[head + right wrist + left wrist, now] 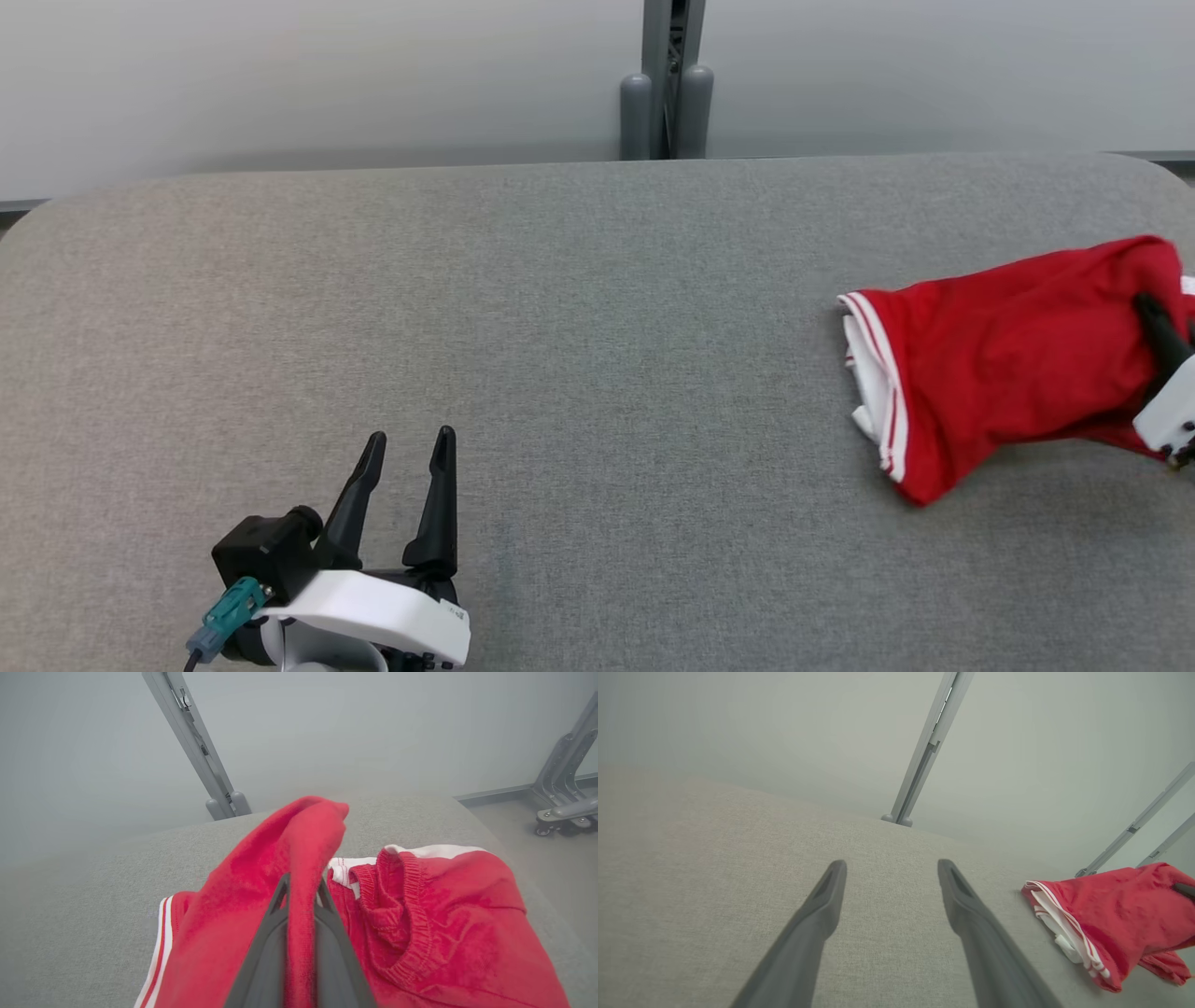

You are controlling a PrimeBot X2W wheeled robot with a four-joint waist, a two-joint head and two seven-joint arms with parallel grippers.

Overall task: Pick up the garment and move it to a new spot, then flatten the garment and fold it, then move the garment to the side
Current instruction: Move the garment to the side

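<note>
Our right gripper (302, 883) pinches a raised fold of the red shorts (444, 914), bunched at the head view's right edge. Soft, light cloth, we judge, better taken at the waistband (411, 905); our left gripper (411, 437) gapes empty.

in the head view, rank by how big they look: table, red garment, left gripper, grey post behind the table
1. table
2. red garment
3. left gripper, not far behind the garment and nearer the camera, so that gap is unsure
4. grey post
</note>
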